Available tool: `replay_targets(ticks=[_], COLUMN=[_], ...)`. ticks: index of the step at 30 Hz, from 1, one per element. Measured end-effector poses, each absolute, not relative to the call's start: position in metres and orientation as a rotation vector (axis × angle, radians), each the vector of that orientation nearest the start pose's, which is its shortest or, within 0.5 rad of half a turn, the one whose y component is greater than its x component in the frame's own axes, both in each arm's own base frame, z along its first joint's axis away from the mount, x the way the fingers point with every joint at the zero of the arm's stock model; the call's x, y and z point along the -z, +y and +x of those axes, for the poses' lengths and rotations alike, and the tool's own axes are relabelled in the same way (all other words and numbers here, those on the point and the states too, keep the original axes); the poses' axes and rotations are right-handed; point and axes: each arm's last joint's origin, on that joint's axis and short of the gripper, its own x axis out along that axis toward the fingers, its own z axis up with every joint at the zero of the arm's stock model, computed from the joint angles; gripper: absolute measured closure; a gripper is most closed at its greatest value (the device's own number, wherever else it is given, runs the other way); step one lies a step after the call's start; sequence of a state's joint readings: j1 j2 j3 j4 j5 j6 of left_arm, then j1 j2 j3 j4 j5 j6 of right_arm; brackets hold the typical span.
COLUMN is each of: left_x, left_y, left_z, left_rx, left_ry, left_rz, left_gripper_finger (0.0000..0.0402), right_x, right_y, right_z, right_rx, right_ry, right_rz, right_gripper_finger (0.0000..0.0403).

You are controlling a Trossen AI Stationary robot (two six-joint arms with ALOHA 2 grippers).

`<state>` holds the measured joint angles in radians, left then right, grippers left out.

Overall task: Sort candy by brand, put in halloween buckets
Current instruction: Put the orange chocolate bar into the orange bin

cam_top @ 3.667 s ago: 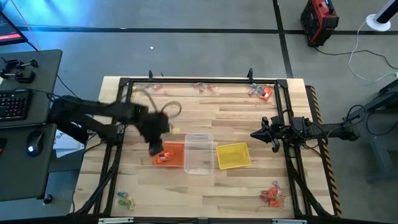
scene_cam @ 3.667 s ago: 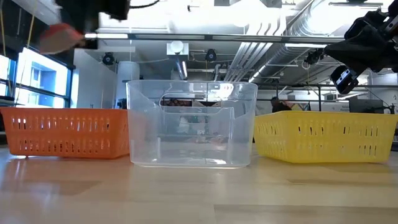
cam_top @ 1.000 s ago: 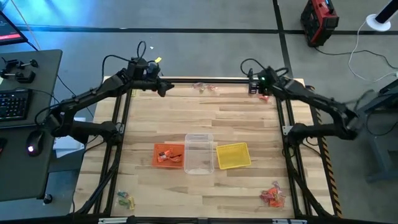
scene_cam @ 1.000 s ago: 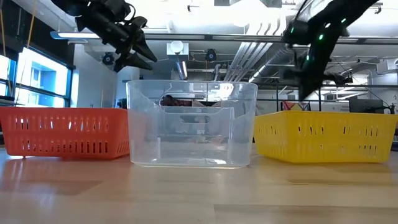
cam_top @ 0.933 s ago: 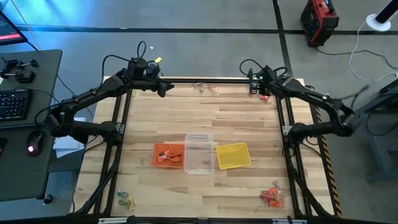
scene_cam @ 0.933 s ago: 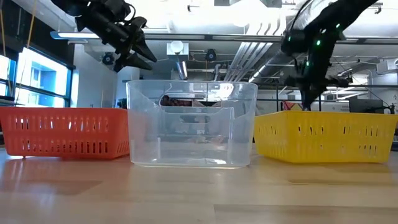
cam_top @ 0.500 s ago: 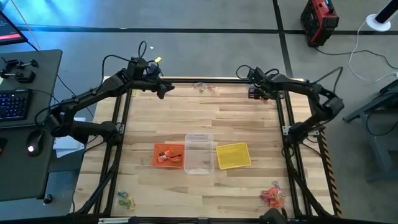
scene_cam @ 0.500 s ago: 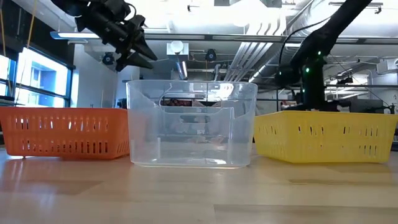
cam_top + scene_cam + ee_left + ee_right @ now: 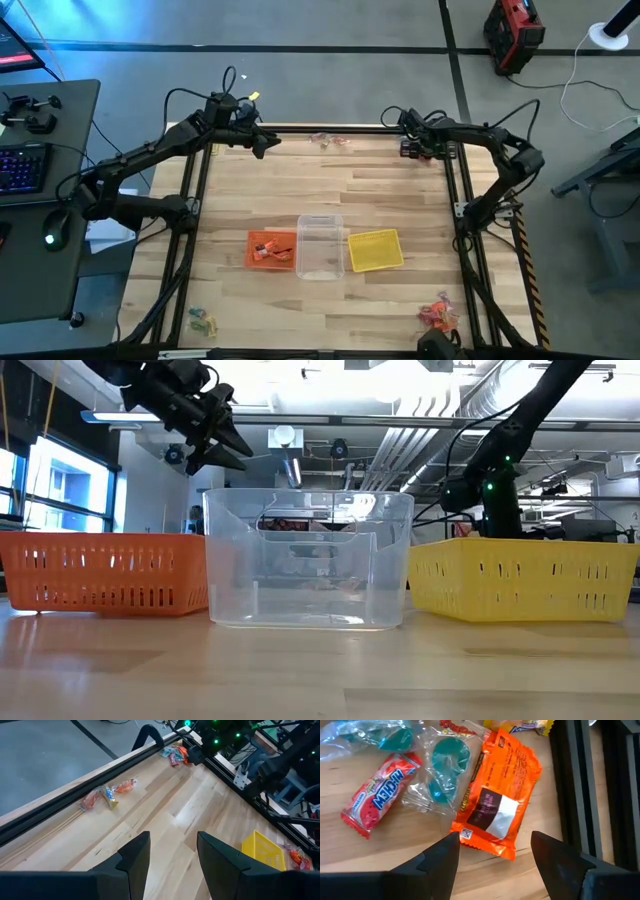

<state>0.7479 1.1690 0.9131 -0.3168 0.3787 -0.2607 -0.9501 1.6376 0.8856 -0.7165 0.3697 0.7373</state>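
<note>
right gripper (image 9: 492, 851) lowered onto far-right candy pile, fingers now spread over orange wrapper (image 9: 498, 795), elbow folded outward

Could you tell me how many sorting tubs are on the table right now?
3, in a row near the table's middle: the orange tub on the left-arm side, the clear tub in the centre, the yellow tub on the right-arm side. None appears hidden.

Bare wood lies open across the table's middle (image 9: 330, 185); the orange bucket (image 9: 271, 250), clear bucket (image 9: 319, 247) and yellow bucket (image 9: 375, 250) block a row toward 6 o'clock. Candy piles (image 9: 438, 315) crowd the corners at 1, 5, 7 and 11 o'clock; a black frame rail (image 9: 330, 128) fences 12 o'clock.
</note>
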Motion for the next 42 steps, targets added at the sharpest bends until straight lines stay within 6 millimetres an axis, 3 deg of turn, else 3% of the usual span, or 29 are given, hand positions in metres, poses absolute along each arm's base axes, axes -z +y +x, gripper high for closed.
replay_targets(ticks=[7,16,20,25,31,37,42], left_x=[-0.291,-0.291,-0.291,-0.291,-0.294,-0.301,-0.304], left_y=[0.161,0.161,0.161,0.161,0.159,0.155,0.156], left_z=[0.189,0.189,0.189,0.189,0.188,0.185,0.186], left_rx=[-0.426,-0.425,-0.428,-0.426,-0.413,-0.372,-0.373], left_ry=[0.440,0.440,0.438,0.437,0.424,0.390,0.363], left_rz=[-0.560,-0.560,-0.573,-0.592,-0.608,-0.599,-0.602], left_gripper_finger=[0.0248,0.0248,0.0248,0.0248,0.0248,0.0248,0.0248], right_x=[-0.147,-0.137,-0.132,-0.131,-0.137,-0.169,-0.184], right_y=[-0.226,-0.221,-0.217,-0.211,-0.200,-0.181,-0.189], right_z=[0.149,0.153,0.155,0.157,0.165,0.175,0.158], right_rx=[1.627,1.605,1.592,1.552,1.461,1.392,1.417], right_ry=[1.061,1.185,1.259,1.308,1.374,1.242,1.129], right_rz=[0.959,0.889,0.845,0.860,0.799,0.732,0.896], right_gripper_finger=[0.0182,0.0244,0.0295,0.0389,0.0401,0.0402,0.0401])
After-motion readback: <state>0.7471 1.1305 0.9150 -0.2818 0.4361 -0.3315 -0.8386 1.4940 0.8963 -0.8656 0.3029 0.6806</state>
